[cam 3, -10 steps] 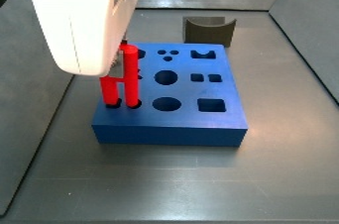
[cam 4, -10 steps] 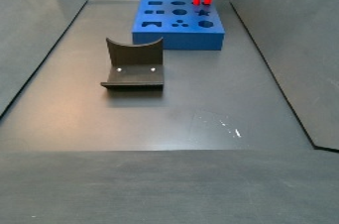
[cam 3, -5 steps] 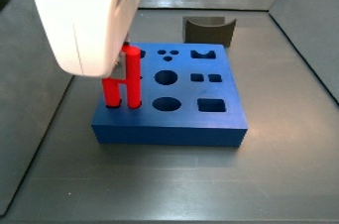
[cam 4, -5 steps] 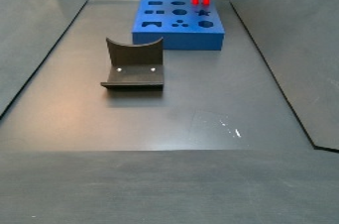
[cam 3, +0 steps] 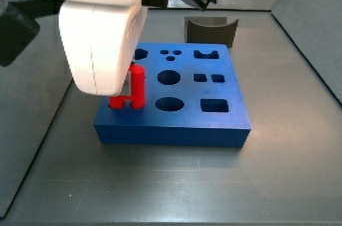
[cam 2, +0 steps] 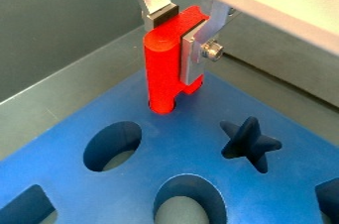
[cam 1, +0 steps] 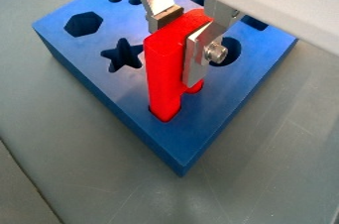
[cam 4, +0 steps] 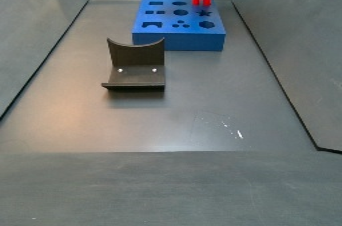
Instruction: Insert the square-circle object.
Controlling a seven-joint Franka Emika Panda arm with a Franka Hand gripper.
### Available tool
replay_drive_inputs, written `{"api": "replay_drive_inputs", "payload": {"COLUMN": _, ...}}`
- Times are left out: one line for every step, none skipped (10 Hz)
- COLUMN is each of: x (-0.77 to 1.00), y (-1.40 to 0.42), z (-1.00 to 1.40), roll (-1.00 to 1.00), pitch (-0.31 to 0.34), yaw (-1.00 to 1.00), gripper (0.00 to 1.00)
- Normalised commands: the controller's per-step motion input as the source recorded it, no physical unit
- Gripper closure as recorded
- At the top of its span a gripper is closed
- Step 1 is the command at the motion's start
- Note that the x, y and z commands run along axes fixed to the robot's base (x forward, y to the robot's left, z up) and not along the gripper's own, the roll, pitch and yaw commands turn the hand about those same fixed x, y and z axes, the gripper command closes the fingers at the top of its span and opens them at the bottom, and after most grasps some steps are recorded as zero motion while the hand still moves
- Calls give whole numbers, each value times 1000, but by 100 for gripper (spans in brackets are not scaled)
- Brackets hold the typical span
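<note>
Red peg (cam 1: 169,69) between tool (cam 1: 181,32) fingers

The gripper (cam 1: 188,32) is seen closed on the upright square-circle object (cam 1: 169,67) at a corner of the blue block (cam 3: 201,122), with the metal wall (cam 2: 59,74) near on that side. The block's top around the star hole (cam 2: 248,141) is unobstructed. Open floor (cam 4: 201,120) is seen in front; only the dark grey curved piece (cam 4: 134,65) stands there, well apart from the block.
</note>
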Motion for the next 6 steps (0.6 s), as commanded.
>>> {"api": "replay_drive_inputs", "payload": {"x": -29, "y": -51, "z": -1000, "roll": 94, "pitch": 0, "yaw": 0, "gripper": 100}}
{"api": "replay_drive_inputs", "payload": {"x": -29, "y": -77, "z": -1000, "roll": 127, "pitch": 0, "yaw": 0, "gripper": 100}}
{"api": "replay_drive_inputs", "payload": {"x": 0, "y": -149, "z": -903, "roll": 247, "pitch": 0, "yaw": -14, "gripper": 100}}
{"api": "replay_drive_inputs", "payload": {"x": 0, "y": -217, "z": -726, "roll": 343, "pitch": 0, "yaw": 0, "gripper": 100}}
{"api": "replay_drive_inputs", "payload": {"x": 0, "y": -266, "z": -589, "roll": 413, "pitch": 0, "yaw": 0, "gripper": 100}}
{"api": "replay_drive_inputs", "payload": {"x": 0, "y": -286, "z": -543, "roll": 433, "pitch": 0, "yaw": 0, "gripper": 100}}
